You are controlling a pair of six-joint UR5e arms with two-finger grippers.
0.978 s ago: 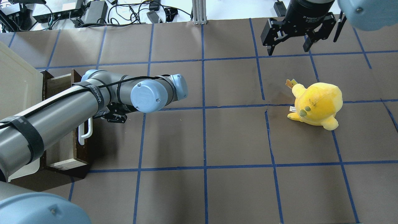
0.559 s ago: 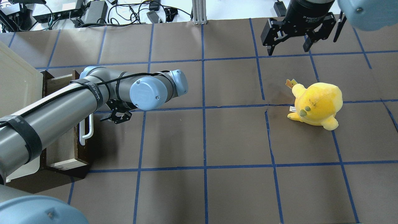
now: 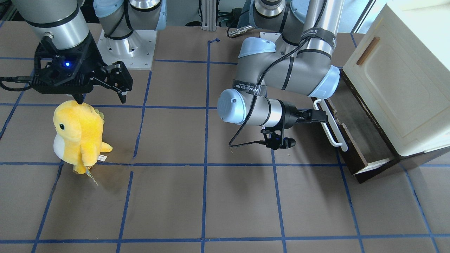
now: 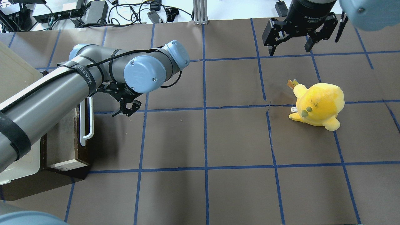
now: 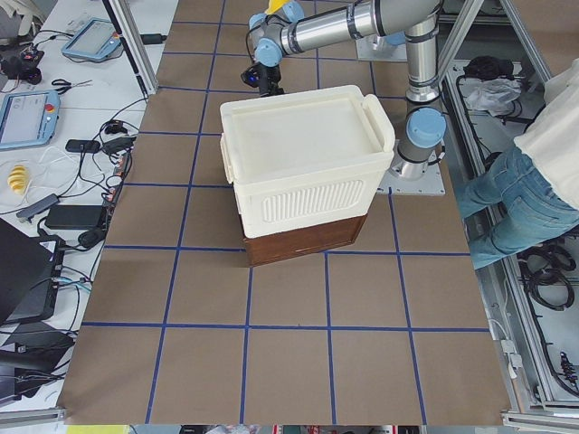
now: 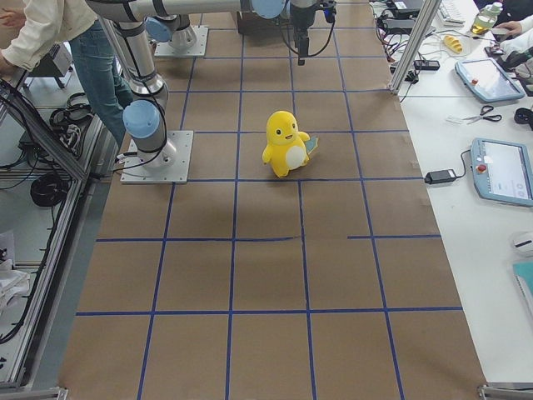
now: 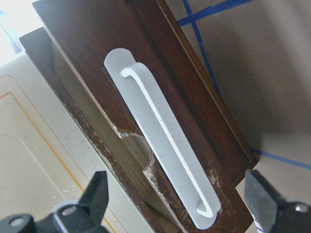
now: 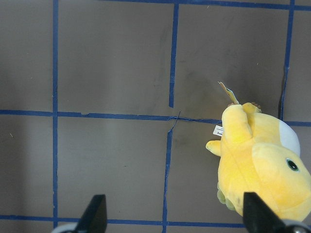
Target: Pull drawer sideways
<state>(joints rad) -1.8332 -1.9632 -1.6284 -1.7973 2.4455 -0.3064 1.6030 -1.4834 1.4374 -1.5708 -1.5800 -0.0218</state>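
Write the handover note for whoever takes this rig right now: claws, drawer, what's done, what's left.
Left claw: open, empty, just off the white handle of the drawer.
Right claw: open, empty, above the yellow plush.
Drawer: stands partway out from under the cream cabinet.
Done: drawer is out.
Left: check whether it is out far enough; if so, probably only retract the left arm.

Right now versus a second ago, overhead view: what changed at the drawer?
The left hand, open, drew slightly off the long white plastic bar handle, toward the middle and far edge of the table; its wrist swung the same way, uncovering more of the handle. It gripped nothing. The wide dark-brown wooden drawer stayed pulled out as before; the yellow plush toy and the open right hand did not move.
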